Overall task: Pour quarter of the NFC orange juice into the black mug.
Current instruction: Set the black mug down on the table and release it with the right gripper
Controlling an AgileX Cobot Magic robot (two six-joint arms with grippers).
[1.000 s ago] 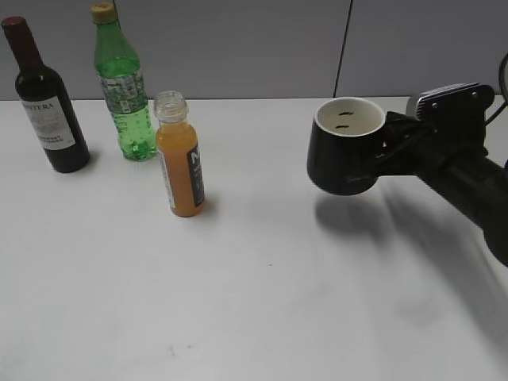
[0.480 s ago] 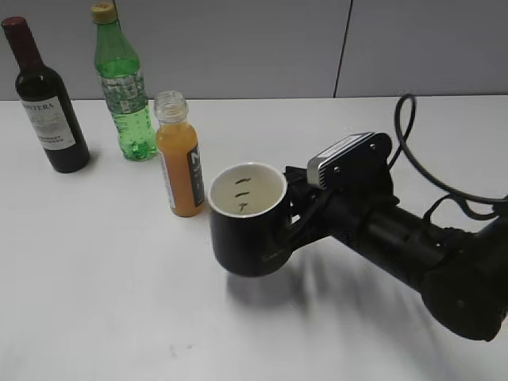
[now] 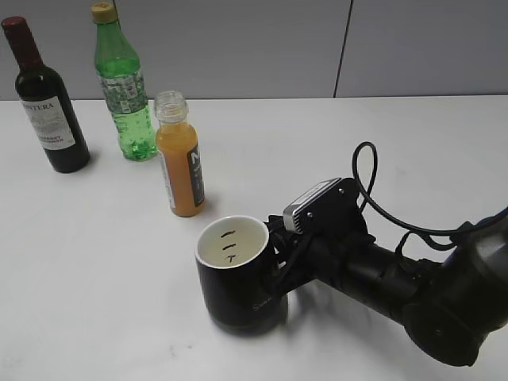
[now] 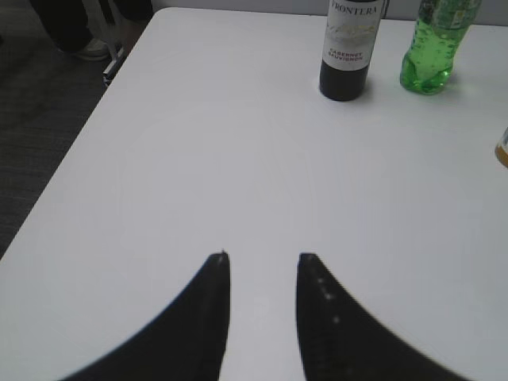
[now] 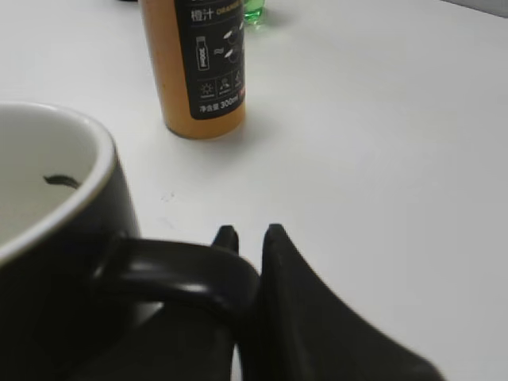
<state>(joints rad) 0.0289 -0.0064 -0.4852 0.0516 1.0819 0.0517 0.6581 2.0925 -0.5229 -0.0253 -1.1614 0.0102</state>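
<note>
The NFC orange juice (image 3: 179, 155) stands uncapped on the white table, left of centre; its lower part shows in the right wrist view (image 5: 194, 67), and a sliver shows at the right edge of the left wrist view (image 4: 502, 148). The black mug (image 3: 236, 273) with cream inside sits low near the table's front, in front of and right of the juice. My right gripper (image 5: 250, 234) is shut on the mug's loop handle (image 5: 178, 274). My left gripper (image 4: 262, 258) is open and empty over bare table; it does not show in the exterior view.
A dark wine bottle (image 3: 45, 99) and a taller green bottle (image 3: 124, 86) stand at the back left, behind the juice. They also show in the left wrist view, wine bottle (image 4: 349, 48) and green bottle (image 4: 432, 44). The table's left edge (image 4: 71, 151) drops to dark floor.
My right arm has carried the mug from the right side leftward and down, to just in front of the juice bottle. The bottles have not moved.
</note>
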